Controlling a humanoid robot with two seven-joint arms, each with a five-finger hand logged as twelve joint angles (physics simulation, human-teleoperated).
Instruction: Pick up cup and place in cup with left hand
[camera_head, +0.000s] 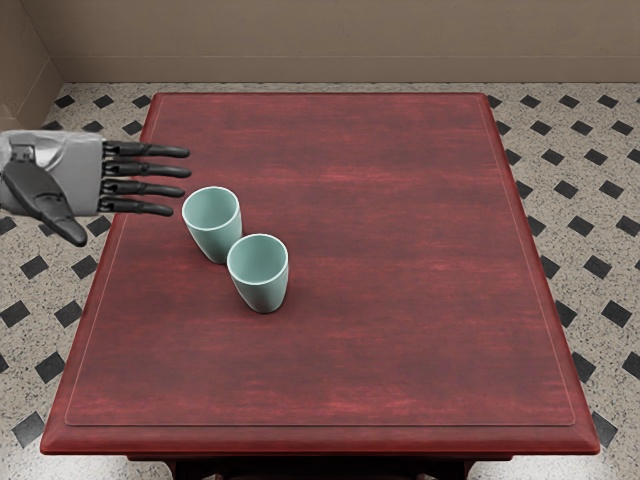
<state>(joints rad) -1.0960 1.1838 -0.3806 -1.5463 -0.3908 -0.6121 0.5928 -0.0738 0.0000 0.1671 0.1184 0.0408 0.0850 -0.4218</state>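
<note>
While the two pale green cups stood upright on the desk (420, 250), each of them stood on its own base. The nearer cup (264, 291) was a little more to the right, and it covered a small part of the farther cup (213, 241) in the view; whether their sides touched, I could not tell. Both were in the left half of the desk, with their openings upward. The left hand (90, 180) came from the left side, and its fingers (160, 171) were straight and slightly spread, the thumb well apart from them, and they held nothing. Their tips appeared just beside the rim of the farther cup. The desk was of reddish wood, and around it lay a speckled floor (610, 240) with dark diamonds, up to a brown wall (300, 40).
</note>
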